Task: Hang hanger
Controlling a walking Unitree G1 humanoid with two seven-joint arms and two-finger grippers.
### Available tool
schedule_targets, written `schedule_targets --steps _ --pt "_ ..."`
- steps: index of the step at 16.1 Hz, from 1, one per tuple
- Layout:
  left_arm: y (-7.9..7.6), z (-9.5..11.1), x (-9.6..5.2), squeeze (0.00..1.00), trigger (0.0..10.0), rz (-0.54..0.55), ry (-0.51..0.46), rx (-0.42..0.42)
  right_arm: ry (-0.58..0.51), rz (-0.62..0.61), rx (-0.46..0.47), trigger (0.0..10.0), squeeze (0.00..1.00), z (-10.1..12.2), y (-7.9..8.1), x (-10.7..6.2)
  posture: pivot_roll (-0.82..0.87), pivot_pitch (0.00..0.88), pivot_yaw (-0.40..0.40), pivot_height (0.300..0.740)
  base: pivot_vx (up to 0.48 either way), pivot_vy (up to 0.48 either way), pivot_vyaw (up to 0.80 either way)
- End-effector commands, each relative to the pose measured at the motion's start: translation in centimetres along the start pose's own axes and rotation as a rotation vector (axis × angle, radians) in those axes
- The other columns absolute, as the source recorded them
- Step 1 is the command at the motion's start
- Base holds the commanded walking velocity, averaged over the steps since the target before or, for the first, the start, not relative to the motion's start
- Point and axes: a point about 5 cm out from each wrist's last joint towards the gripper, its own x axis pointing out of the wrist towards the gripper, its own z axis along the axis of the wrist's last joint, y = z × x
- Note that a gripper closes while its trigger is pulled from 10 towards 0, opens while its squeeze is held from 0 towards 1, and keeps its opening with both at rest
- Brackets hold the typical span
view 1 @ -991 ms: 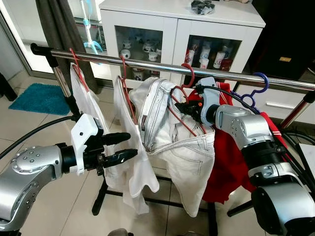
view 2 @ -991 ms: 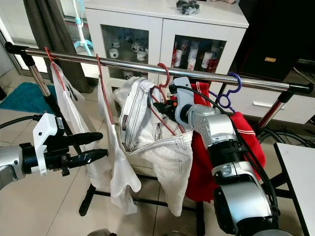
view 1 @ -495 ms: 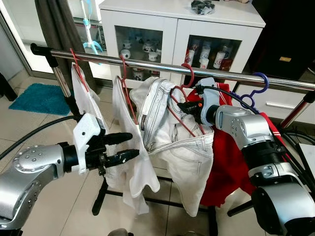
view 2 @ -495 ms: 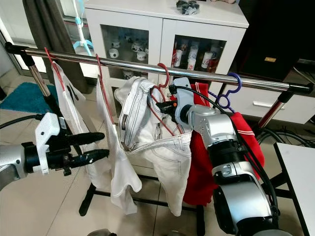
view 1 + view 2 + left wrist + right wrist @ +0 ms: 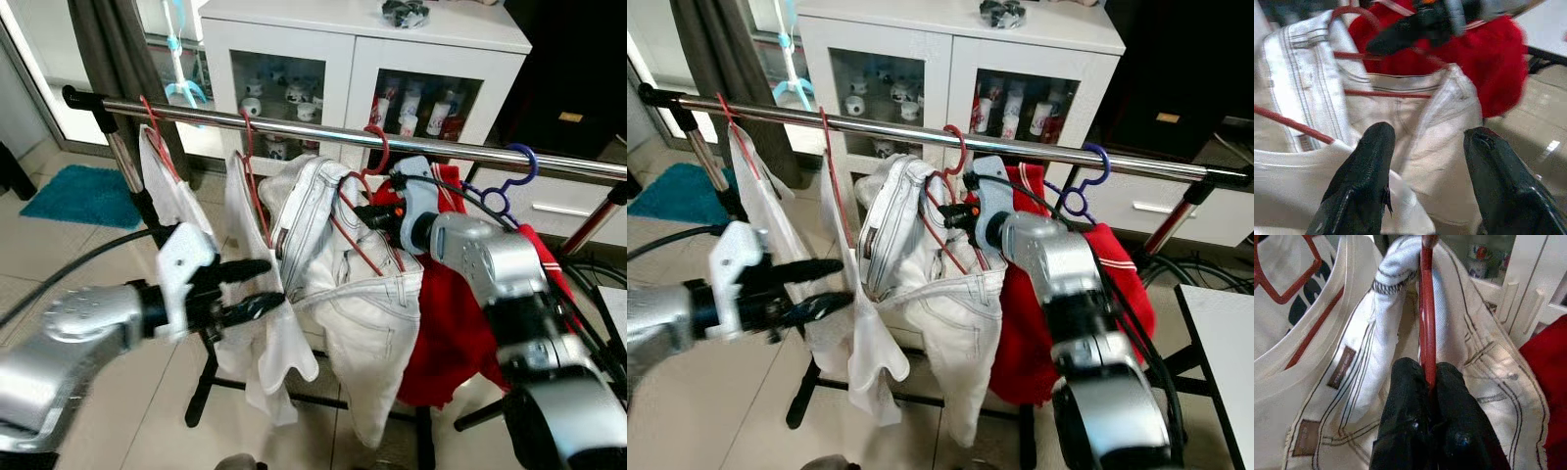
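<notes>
A red hanger (image 5: 364, 201) carrying white jeans (image 5: 362, 294) has its hook over the chrome rail (image 5: 294, 128). My right gripper (image 5: 369, 214) is shut on the hanger's side arm, and the right wrist view shows both black fingers (image 5: 1415, 421) pinching the red hanger (image 5: 1426, 308). My left gripper (image 5: 257, 289) stands open beside a white shirt (image 5: 260, 333) on the neighbouring red hanger (image 5: 253, 171), level with the jeans' waistband. In the left wrist view its fingertips (image 5: 1374, 147) are spread with the jeans (image 5: 1400, 117) beyond them.
Further along the rail hang another white shirt (image 5: 167, 191) at the left end, a red garment (image 5: 451, 323) and a blue hanger (image 5: 509, 181) on the right. A white glass-door cabinet (image 5: 362, 59) stands behind; the rack's black feet (image 5: 201, 392) rest on the tiled floor.
The left gripper has moved right, closer to the jeans. The jeans hang lower and slimmer under the red hanger. The right gripper has kept its hold.
</notes>
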Motion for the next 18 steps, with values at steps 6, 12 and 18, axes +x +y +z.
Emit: schedule_targets --steps 6,12,18 --pt "0.5 0.3 2.4 0.00 10.0 0.205 -0.056 0.045 -0.301 -0.028 -0.024 0.0 0.00 2.6 1.7 -3.1 0.02 0.016 -0.009 0.740 0.000 0.000 0.00" --pt "-0.3 -0.5 3.7 0.00 10.0 0.317 -0.076 0.004 -0.443 -0.016 0.031 0.0 0.00 0.3 4.9 -6.2 0.01 0.038 -0.005 0.740 0.000 0.000 0.00" --pt "-0.2 -0.5 4.4 0.00 10.0 0.368 -0.096 -0.034 -0.376 -0.227 0.120 0.0 0.00 -4.7 5.0 -9.0 0.00 0.046 0.004 0.740 0.000 0.000 0.00"
